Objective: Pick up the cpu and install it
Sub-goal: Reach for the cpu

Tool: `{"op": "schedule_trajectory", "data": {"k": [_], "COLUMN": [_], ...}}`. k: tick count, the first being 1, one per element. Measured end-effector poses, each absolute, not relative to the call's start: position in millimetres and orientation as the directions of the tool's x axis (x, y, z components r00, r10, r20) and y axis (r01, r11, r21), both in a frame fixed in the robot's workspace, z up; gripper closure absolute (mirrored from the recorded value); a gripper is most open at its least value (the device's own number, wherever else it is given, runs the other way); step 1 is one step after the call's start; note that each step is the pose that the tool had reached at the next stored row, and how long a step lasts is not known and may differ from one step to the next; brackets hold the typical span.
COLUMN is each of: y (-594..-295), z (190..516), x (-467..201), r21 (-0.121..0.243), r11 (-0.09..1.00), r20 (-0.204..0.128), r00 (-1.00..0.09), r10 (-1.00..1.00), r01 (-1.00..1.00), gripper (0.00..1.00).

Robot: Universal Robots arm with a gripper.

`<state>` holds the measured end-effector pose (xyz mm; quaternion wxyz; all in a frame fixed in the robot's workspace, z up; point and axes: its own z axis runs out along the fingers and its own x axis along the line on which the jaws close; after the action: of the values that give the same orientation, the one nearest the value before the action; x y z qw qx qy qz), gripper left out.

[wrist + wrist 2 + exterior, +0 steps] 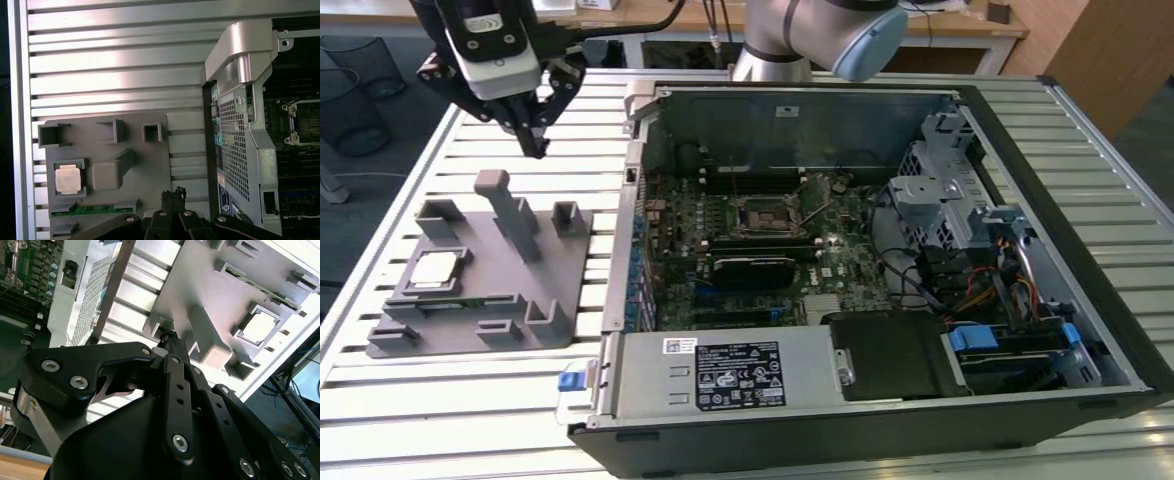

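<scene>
Hovering over the grey holder tray, the gripper has its 2 fingers pinched together w/ nothing between. The cpu lies flat in the tray's recess (prob. to keep it square), apart from the gripper.

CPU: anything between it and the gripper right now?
The cpu lies uncovered in the grey holder. The holder's tall post stands between it and the gripper, which hangs higher than the post in the exterior view.
</scene>
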<state>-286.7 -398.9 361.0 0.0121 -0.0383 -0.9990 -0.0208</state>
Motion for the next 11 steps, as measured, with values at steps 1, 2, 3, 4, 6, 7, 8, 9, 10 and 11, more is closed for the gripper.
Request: {"op": "schedule_trajectory", "data": {"k": [1,2,3,4,6,7,8,9,10,11], "y": [-398.8,-398.8,-398.8,-398.8,-398.8,-398.9,-398.8,-398.9,-398.9,-398.9], "z": [360.8,360.4,360.1,359.9,359.2,358.8,358.6,358.2,357.9,357.5], "x": [-288.9,-291.4,-293.8,-296.1,-299.9,-301.6,-303.4,-305.3,-306.9,-308.4], "r21": [0.04,0.04,0.041,0.041,0.041,0.04,0.04,0.04,0.04,0.04], "r11": [0.996,0.996,0.996,0.996,0.996,0.996,0.996,0.996,0.996,0.996], "r20": [0.026,0.026,0.026,0.026,0.026,0.026,0.027,0.027,0.027,0.027], "r00": [-0.997,-0.997,-0.997,-0.997,-0.997,-0.997,-0.997,-0.997,-0.997,-0.997], "r10": [0.076,0.076,0.076,0.076,0.076,0.076,0.076,0.076,0.076,0.076], "r01": [0.077,0.077,0.077,0.077,0.077,0.077,0.077,0.077,0.077,0.077], "gripper": [0.89,0.89,0.89,0.89,0.89,0.89,0.89,0.89,0.89,0.89]}}
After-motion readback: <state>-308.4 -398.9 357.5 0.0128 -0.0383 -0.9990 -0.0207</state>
